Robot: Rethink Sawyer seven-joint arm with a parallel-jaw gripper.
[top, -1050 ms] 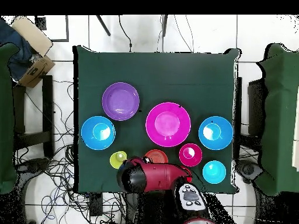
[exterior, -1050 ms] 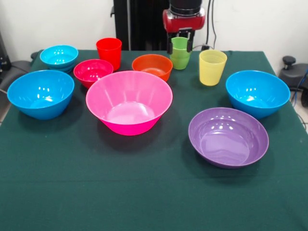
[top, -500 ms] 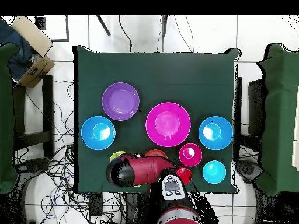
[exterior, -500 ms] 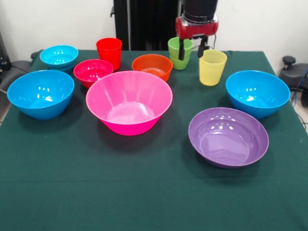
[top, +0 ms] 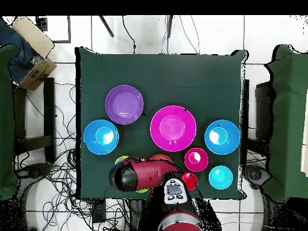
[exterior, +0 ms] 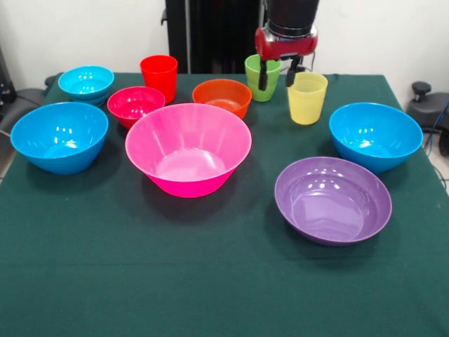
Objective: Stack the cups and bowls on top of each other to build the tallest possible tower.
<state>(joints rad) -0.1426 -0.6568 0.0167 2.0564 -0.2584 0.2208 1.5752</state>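
Note:
My gripper (exterior: 276,75) hangs open at the back of the table, between the green cup (exterior: 254,78) and the yellow cup (exterior: 307,98). One finger overlaps the green cup's right side, and the other is by the yellow cup's left rim. The red cup (exterior: 159,76) stands further left. All the bowls sit apart from each other, except the cyan one, which is stacked in another bowl: pink (exterior: 188,147) in the middle, purple (exterior: 332,199), two blue (exterior: 59,137) (exterior: 375,135), orange (exterior: 222,96), magenta-red (exterior: 135,104) and cyan (exterior: 86,82). In the overhead view the arm (top: 144,174) hides the gripper and most of the cups.
The green cloth (exterior: 210,281) covers the table to its edges. Cables and chairs surround the table (top: 162,66) in the overhead view.
One second ago the gripper was around the green cup. It has shifted right toward the yellow cup. The yellow cup now sits slightly further left.

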